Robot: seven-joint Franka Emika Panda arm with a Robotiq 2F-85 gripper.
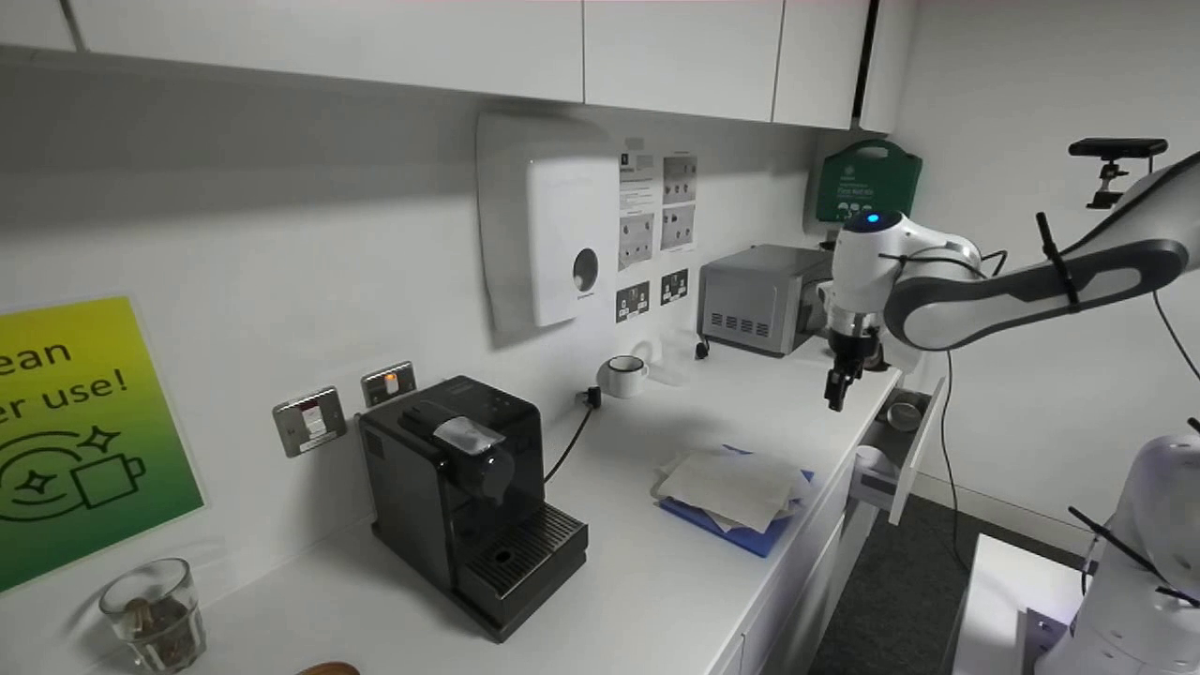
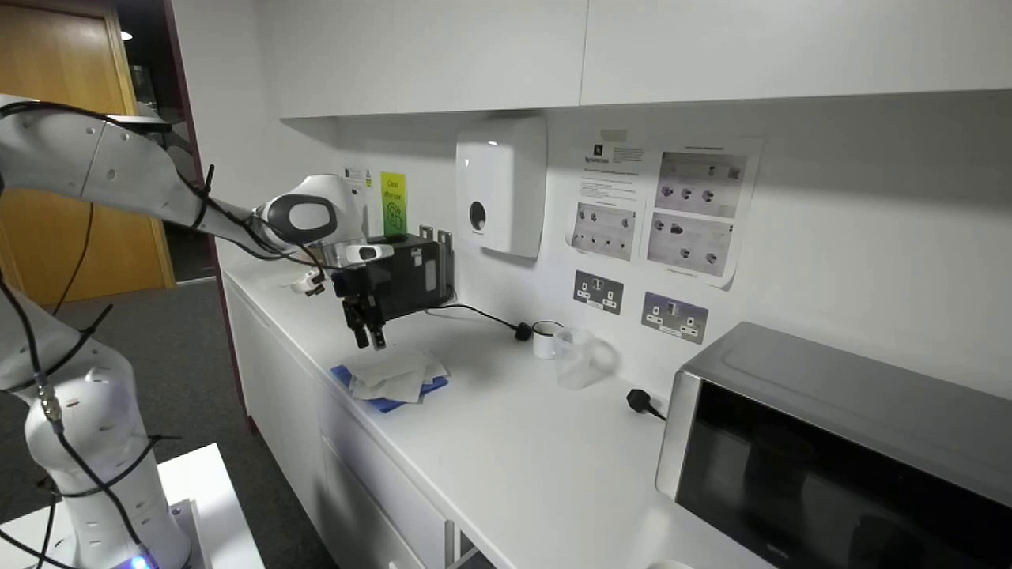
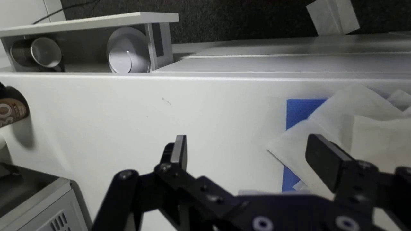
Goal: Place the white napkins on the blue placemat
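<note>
L to R in an ext. view: napkins (image 1: 731,481) lie in a loose, overlapping pile on mat (image 1: 753,539), hiding most of it, w/ corners lapping past its edges onto the bench (image 1: 647,600). The gripper (image 3: 248,146) is next, raised over the bench on the microwave (image 1: 755,300) side of mat: jaws spread wide, nothing betw. them. Placing looks prob. done, for this pile at least; next move calls for backing off high, no drag across the paper, or a light pinch if the overhang needs tidying. In wrist view, a white sheet (image 3: 334,17) shows vs. the carpet (image 3: 240,21) past bench's front edge; can't tell if it's a napkin.

Edges/room, L to R: coffee machine (image 1: 459,506) leaves some bench betw. it & mat. Mat sits just inside the front edge, so a push that way could send paper over. Most room's along the bench from mat to microwave; watch the pulled-out drawer (image 1: 919,459) jutting past the front.
</note>
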